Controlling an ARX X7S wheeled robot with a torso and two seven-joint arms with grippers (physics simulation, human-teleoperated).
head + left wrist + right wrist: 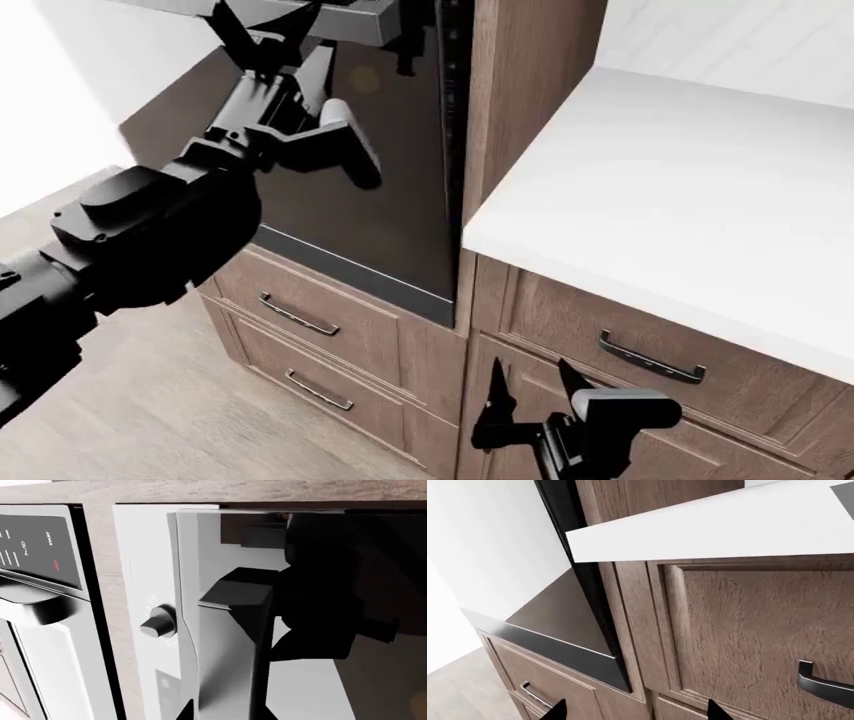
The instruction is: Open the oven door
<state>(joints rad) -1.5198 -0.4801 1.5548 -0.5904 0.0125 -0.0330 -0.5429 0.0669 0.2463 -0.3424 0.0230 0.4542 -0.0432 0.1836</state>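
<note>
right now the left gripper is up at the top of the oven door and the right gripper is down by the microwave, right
Not quite. The left gripper is at the top of the oven door, but the right gripper hangs low by the wood drawers, not the microwave. The head view shows it.

The large glossy black glass oven door [360, 190] stands in a tall brown wood cabinet column [534, 90], left of the flat white tabletop [667, 190]. Two brown wood drawer fronts with slim metal handles [307, 345] sit stacked below the door, and another handled drawer front [654, 350] sits under the tabletop. The left tool [274, 30] is up before the door's top edge; the right tool [534, 385] is low, in front of the drawers beneath the tabletop.
</note>
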